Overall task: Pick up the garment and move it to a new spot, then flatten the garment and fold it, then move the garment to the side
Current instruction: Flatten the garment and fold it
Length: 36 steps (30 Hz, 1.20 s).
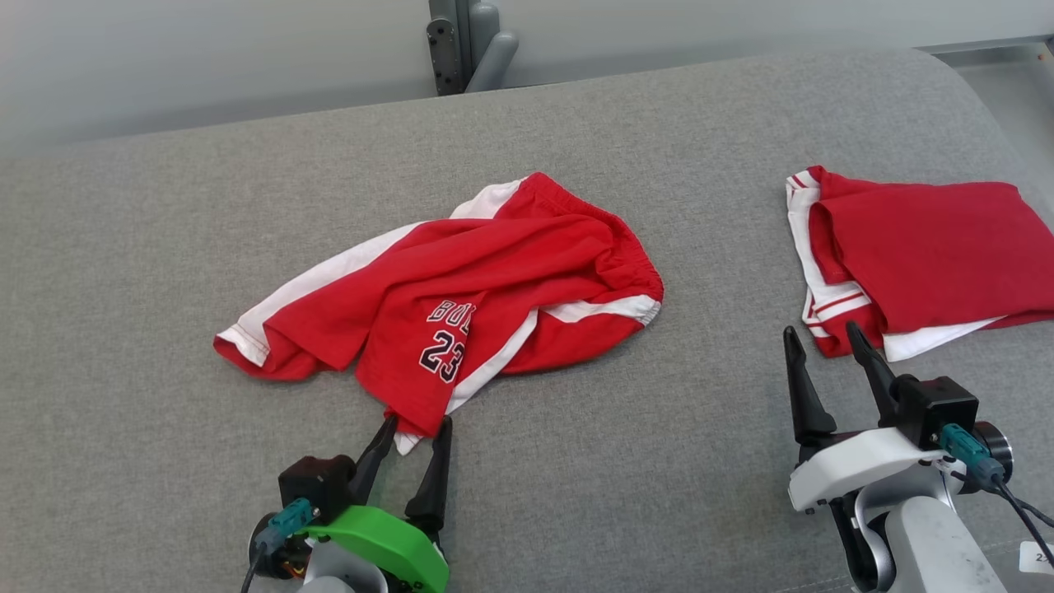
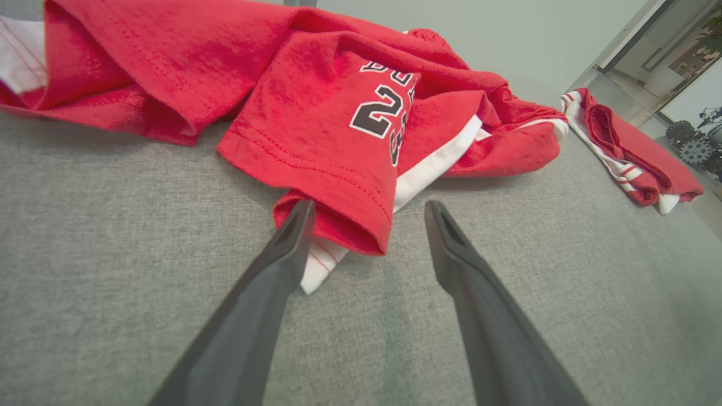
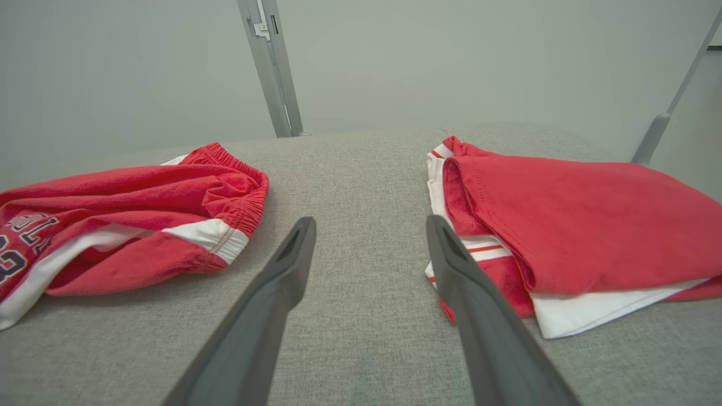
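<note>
The left gripper (image 1: 418, 422) is nearest, at the lower left of the head view. It is spread wide and holds nothing. Its two dark fingers point away from the robot and flank the nearest corner of the shorts (image 1: 494, 272), a red leg hem with a strip of white under it. In the left wrist view one fingertip sits right at that hem, over the white strip. The other is clear of the cloth, above the bare grey surface (image 1: 659, 461). Whether the first finger touches the cloth I cannot tell.

At the lower right, the right gripper (image 1: 821, 329) is likewise wide open and empty, over bare surface with its fingers pointing away. One finger ends just beside the near corner of the folded garment (image 1: 930, 255), and the gap between the fingers shows only grey fabric.

Farther out, the shorts lie crumpled in the middle of the surface, not flattened. One leg is thrown over the other toward the robot, and a second leg stretches off to the left. They are red with white side stripes. A black "23" is printed on the near leg, with letters above it partly lost in a fold. The gathered waistband is at the far right end of the heap.

The folded garment, red with white trim, lies well apart to the right of the shorts as a tidy rectangle that reaches the head view's right edge.

Beyond the surface's far edge stand a grey post (image 1: 461, 41) and a pale wall (image 1: 206, 58).
</note>
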{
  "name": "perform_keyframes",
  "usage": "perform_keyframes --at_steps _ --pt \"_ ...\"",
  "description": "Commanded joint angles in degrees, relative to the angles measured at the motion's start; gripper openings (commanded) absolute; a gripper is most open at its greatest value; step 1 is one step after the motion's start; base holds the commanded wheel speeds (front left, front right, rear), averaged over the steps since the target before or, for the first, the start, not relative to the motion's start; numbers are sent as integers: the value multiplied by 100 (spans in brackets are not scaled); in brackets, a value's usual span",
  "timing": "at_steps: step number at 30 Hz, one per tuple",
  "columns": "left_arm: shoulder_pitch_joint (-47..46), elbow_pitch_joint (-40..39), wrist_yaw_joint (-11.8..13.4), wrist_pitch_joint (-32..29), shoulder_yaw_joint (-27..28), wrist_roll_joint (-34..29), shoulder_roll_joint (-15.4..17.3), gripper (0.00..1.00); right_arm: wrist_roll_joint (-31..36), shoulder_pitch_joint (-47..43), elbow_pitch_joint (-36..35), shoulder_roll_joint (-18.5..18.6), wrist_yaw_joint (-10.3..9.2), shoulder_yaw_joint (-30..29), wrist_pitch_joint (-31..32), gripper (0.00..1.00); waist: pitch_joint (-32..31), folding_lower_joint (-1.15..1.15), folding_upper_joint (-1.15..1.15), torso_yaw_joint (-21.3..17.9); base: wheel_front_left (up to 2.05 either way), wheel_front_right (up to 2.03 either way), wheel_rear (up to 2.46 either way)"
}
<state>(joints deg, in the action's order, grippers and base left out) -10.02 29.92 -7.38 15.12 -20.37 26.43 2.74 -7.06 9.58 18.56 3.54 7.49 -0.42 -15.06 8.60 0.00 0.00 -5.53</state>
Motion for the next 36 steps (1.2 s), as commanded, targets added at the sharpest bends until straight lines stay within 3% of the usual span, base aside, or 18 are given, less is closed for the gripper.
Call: perform_keyframes --at_steps 1,16,17,18,19,28,36 --pt "-85 54 -20 1 56 16 30 100 24 38 2 -3 -1 -17 -13 100 136 0 0 -105 0 0 0" --pt "-111 -357 -20 1 128 -150 29 100 2 131 30 -40 -1 66 -13 100 245 0 0 -85 0 0 0" --pt "-106 -347 -20 1 129 -175 29 47 -4 132 35 -44 -1 71 -13 100 246 0 0 -98 0 0 0" --pt "-121 -377 -20 1 151 -229 29 8 -13 130 47 -43 -1 62 -13 100 250 0 0 -107 0 0 0" --pt "-146 -454 -20 1 223 -282 29 0 -30 128 54 -44 -1 43 -13 100 252 0 0 -112 0 0 0" --pt "-342 -1165 -19 1 933 -673 146 0 -59 93 58 -52 -1 -120 -13 100 312 0 0 22 0 0 0" --pt "-1139 -348 -19 1 1482 -824 792 0 -101 306 106 -55 -1 108 -13 100 591 0 0 5 0 0 0"
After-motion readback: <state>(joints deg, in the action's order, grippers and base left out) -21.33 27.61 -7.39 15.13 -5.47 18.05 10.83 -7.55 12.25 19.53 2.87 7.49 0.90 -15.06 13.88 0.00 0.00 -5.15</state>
